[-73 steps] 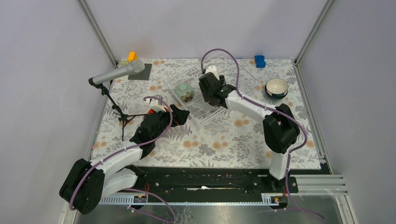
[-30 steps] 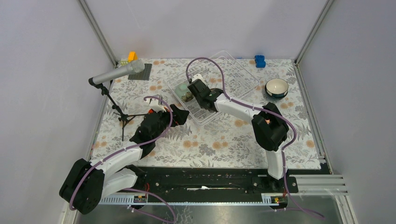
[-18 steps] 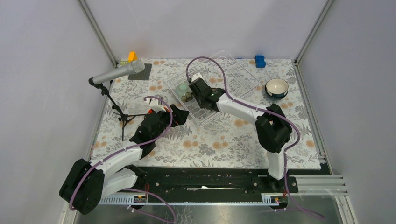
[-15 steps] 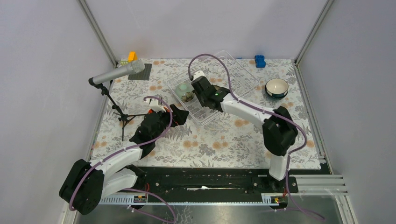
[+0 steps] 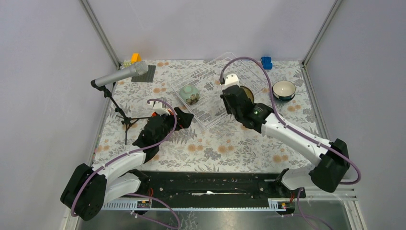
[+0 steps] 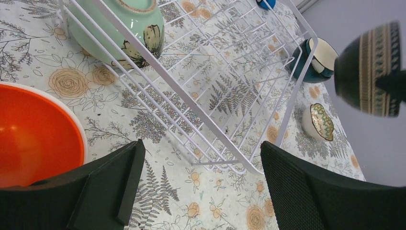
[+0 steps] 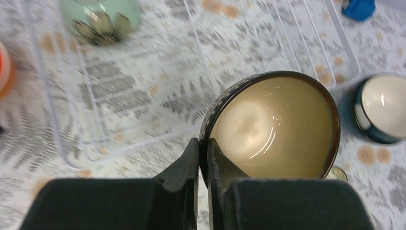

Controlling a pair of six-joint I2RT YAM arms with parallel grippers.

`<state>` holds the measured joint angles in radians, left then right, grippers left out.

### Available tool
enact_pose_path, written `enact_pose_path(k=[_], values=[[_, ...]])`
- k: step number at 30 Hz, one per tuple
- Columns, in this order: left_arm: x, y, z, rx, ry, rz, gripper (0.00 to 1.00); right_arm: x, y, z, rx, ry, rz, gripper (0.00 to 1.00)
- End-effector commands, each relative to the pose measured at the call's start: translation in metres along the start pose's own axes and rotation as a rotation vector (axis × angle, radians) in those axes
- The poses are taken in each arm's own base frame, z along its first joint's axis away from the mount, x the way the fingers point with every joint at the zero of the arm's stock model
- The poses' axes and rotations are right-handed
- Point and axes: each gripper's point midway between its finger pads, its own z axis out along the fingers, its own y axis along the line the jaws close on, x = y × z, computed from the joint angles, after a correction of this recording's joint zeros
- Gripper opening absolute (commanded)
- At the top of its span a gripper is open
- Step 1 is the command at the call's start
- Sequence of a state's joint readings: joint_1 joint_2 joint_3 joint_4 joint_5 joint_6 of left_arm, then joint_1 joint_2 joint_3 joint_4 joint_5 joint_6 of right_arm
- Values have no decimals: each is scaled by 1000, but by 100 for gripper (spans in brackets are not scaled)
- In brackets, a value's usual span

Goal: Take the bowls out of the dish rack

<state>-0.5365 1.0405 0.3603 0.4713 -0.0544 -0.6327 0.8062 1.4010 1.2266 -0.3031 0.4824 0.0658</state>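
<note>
Now the step in hand looks like the carry-and-set-down of one bowl, and the grip decides how well it goes. The right gripper (image 7: 203, 149) is closed to a narrow slit on the near rim of the dark brown patterned bowl (image 7: 273, 124), one finger inside the cream interior and one outside on the wall. That is a thin edge pinch with the whole bowl hanging off to one side, so I judge that it could swing or slip if the wrist jerks. A slow, level move suits it, with the mouth kept upward as it is.

The bowl hangs in the air above the right part of the dish rack (image 6: 207, 120), clear of its wires. Bare flowered tablecloth (image 5: 230, 143) lies on the near side of the rack. To the right stands a teal bowl with a white inside (image 7: 383, 112), with a small patterned dish (image 6: 318, 122) near it. The set-down spot should miss both, and the jaws should part only once the foot rests flat.

Relative to the gripper, the bowl extends ahead and to the right of the fingertips, touching them only at the rim.

A pale green bowl (image 7: 103, 14) leans in the rack's far left corner, well apart from this gripper. The left gripper (image 6: 201, 158) stands wide open and holds nothing, just beside an orange bowl (image 6: 33, 139) on the cloth.
</note>
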Motion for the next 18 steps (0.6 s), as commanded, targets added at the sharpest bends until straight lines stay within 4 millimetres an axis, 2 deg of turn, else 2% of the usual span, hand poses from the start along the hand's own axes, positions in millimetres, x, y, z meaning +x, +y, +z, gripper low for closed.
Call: enact_pose_path(k=[1,6,18], values=[[-29,-20,2,48,-81,11,95,16,-33,-16,154,-18,55,0],[-27,-19,4,44,-75,12,96,49,-51,-12,246,31,71,0],[-24,-18,5,41,-65,11,95,112,-77,32,279,257,136,0]])
